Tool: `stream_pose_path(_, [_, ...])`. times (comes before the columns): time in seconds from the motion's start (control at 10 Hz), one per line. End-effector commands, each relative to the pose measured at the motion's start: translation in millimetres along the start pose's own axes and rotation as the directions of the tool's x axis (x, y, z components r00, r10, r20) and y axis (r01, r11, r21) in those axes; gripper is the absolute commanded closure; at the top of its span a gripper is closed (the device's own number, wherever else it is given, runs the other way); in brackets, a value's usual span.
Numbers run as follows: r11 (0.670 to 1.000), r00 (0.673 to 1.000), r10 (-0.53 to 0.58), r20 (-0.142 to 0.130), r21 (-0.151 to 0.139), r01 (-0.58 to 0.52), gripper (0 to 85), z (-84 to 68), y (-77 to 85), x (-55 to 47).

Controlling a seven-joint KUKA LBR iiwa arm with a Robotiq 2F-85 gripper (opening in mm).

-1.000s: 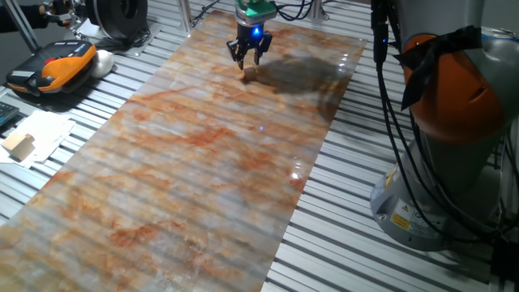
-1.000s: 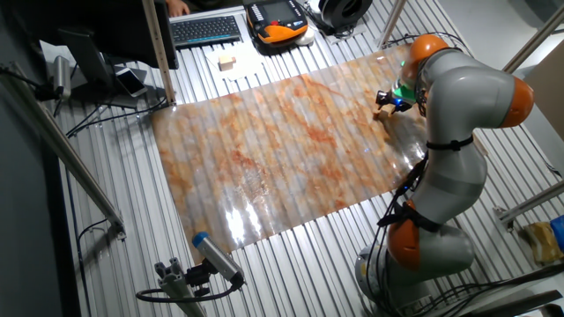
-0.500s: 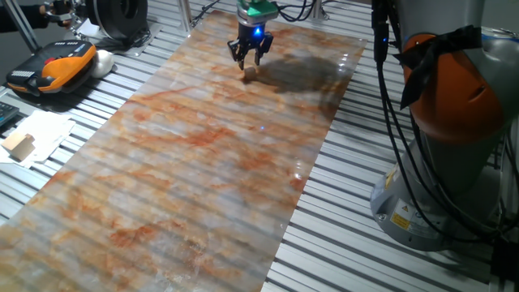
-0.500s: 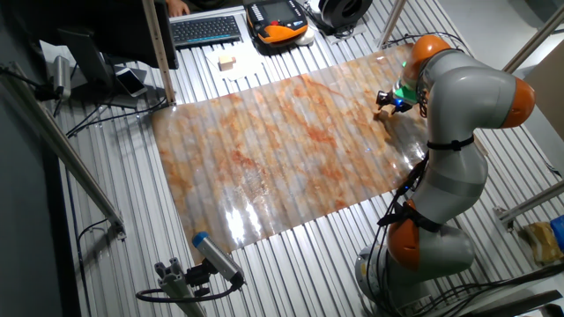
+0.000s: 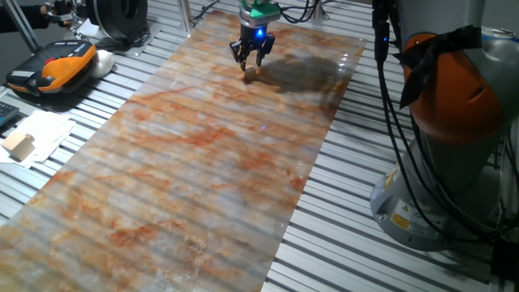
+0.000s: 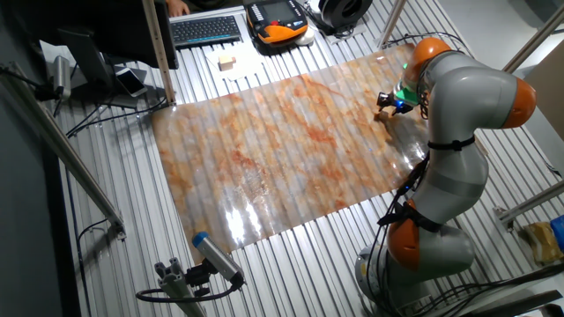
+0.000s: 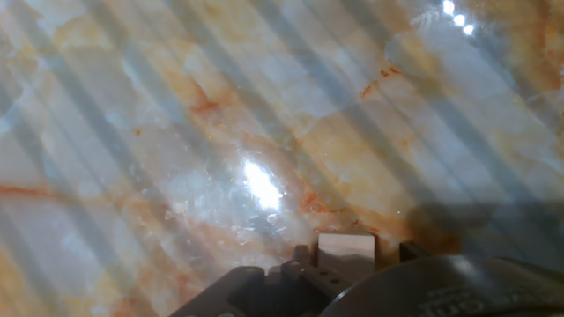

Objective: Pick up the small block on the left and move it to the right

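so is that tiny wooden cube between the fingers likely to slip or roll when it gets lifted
The small block looks like plain, flat-faced wood, so it is probably stiff and unlikely to roll. It seems light, being narrower than the gripper around it. Its small faces give the fingers little to hold, so it might twist or slip if pinched off-centre, and could skid on the glossy mat.

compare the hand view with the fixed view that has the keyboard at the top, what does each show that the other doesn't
Only the hand view shows the tiny light-tan wooden cube close up, sitting on the sheet between the pincer fingers, plus a bright glare spot. Only the fixed view shows the grey and orange arm, the black keyboard, the orange and black handheld controller and the larger pale wooden block on white paper. Both show the glossy orange-veined marble-patterned sheet and the pincer.
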State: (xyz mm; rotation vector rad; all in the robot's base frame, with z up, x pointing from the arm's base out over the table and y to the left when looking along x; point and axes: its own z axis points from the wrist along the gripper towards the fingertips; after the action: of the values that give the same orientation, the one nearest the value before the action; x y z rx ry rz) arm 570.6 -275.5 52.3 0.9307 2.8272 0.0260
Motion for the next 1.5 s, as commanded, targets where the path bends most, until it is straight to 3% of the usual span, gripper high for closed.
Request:
stream_pose_path(0.0, [1.000, 1.000, -0.002, 0.005, 0.007, 0.002, 34.0, 0.7, -0.2, 0.2])
stream_pose_path(0.1, [1.000, 1.000, -0.005, -0.006, 0.007, 0.005, 34.0, -0.2, 0.0, -0.4])
stream_pose_path(0.3, [0.999, 0.998, 0.004, -0.061, -0.032, -0.006, 34.0, -2.0, 0.4, -1.3])
stream_pose_path(1.4, [1.000, 0.999, -0.014, -0.049, -0.015, 0.013, 34.0, 0.6, 1.3, -1.7])
